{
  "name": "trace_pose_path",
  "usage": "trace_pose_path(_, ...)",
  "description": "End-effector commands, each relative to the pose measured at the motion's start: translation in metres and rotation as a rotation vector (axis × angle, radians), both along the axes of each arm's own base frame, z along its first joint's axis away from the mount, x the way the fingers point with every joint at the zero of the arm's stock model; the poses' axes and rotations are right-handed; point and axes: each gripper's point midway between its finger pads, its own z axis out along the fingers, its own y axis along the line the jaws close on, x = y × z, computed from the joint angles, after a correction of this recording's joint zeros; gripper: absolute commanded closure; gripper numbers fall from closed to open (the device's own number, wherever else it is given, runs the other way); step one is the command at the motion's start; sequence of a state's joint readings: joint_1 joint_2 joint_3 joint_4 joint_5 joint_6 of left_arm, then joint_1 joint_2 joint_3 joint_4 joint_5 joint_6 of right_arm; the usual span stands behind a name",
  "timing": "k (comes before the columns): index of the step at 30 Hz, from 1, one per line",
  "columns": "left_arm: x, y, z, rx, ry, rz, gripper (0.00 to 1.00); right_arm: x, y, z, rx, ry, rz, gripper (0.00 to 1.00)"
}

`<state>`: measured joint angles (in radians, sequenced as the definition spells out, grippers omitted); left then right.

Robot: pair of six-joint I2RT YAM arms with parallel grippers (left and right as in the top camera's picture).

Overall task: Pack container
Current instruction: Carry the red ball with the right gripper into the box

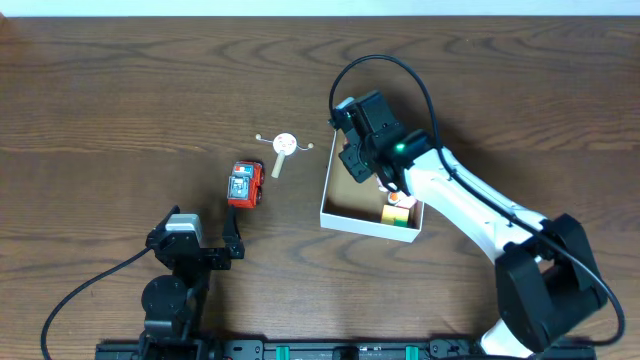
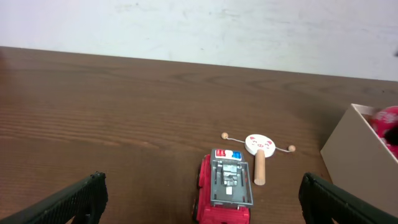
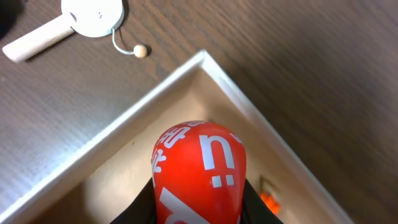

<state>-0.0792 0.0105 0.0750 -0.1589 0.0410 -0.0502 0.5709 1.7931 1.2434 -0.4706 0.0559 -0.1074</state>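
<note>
While the right arm reaches across the table (image 1: 120,90) from the near right, the overhead view has the right gripper (image 1: 362,160) hanging over the far left part of the container (image 1: 365,225). That white-walled, beige-floored box sits right of centre. What the gripper carries is hidden from above by its own body. Small blocks (image 1: 397,212) of yellow, green and orange lie in the box's near right corner. A red car (image 1: 244,186) lies left of the box, apart from it, and a rattle (image 1: 285,144) lies farther back, between the car and the box's far left corner. The left gripper (image 1: 234,246) is raised near the front edge, just on the near side of the car.

From the left wrist, its two dark fingers (image 2: 81,198) stand spread wide with nothing between them. The car is straight ahead, the rattle just beyond on the right, its handle close by the car. The container's wall shows at the right edge, with a red ball (image 2: 384,118) above the rim.

From the right wrist, that white-lettered ball is clamped between the dark fingers (image 3: 142,208), over the box's floor near a corner of the rim.
</note>
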Motion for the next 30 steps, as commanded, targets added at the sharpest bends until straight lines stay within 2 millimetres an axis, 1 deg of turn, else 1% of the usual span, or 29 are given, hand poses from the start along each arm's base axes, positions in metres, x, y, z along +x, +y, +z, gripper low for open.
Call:
trace_pose_path(1, -0.0011, 0.0027, -0.009, 0.016, 0.028, 0.01, 0.02, 0.0018, 0.0084, -0.0114, -0.039, -0.015, 0.094, 0.99)
trace_pose_path(4, -0.0012, 0.0027, -0.0091, 0.016, 0.028, 0.01, 0.02, 0.0073, 0.0107, -0.0097, -0.031, -0.038, 0.097, 0.97)
trace_pose_path(5, -0.0012, 0.0027, -0.0091, 0.016, 0.028, 0.01, 0.02, 0.0089, 0.0118, -0.0084, -0.026, -0.046, 0.097, 0.93)
trace_pose_path(6, -0.0011, 0.0027, -0.009, 0.016, 0.028, 0.01, 0.02, 0.0102, 0.0126, -0.0075, -0.022, -0.053, 0.096, 0.85)
trace_pose_path(8, -0.0012, 0.0027, -0.0091, 0.016, 0.028, 0.01, 0.02, 0.0112, 0.0132, -0.0067, -0.019, -0.058, 0.096, 0.78)
trace_pose_path(10, -0.0011, 0.0027, -0.009, 0.016, 0.028, 0.01, 0.02, 0.011, 0.013, -0.0068, -0.02, -0.057, 0.096, 0.62)
trace_pose_path(13, -0.0011, 0.0027, -0.009, 0.016, 0.028, 0.01, 0.02, 0.01, 0.0125, -0.0076, -0.022, -0.052, 0.096, 0.57)
trace_pose_path(15, -0.0012, 0.0027, -0.0091, 0.016, 0.028, 0.01, 0.02, 0.0093, 0.012, -0.0084, -0.025, -0.048, 0.096, 0.5)
trace_pose_path(18, -0.0011, 0.0027, -0.009, 0.016, 0.028, 0.01, 0.02, 0.009, 0.0117, -0.0089, -0.025, -0.047, 0.096, 0.44)
trace_pose_path(20, -0.0012, 0.0027, -0.0091, 0.016, 0.028, 0.01, 0.02, 0.0089, 0.0117, -0.009, -0.026, -0.047, 0.096, 0.37)
trace_pose_path(23, -0.0011, 0.0027, -0.009, 0.016, 0.028, 0.01, 0.02, 0.0088, 0.0117, -0.0091, -0.025, -0.046, 0.096, 0.33)
trace_pose_path(27, -0.0012, 0.0027, -0.0091, 0.016, 0.028, 0.01, 0.02, 0.0083, 0.0113, -0.0095, -0.027, -0.044, 0.096, 0.23)
trace_pose_path(30, -0.0011, 0.0027, -0.009, 0.016, 0.028, 0.01, 0.02, 0.0066, 0.0102, -0.011, -0.032, -0.036, 0.096, 0.2)
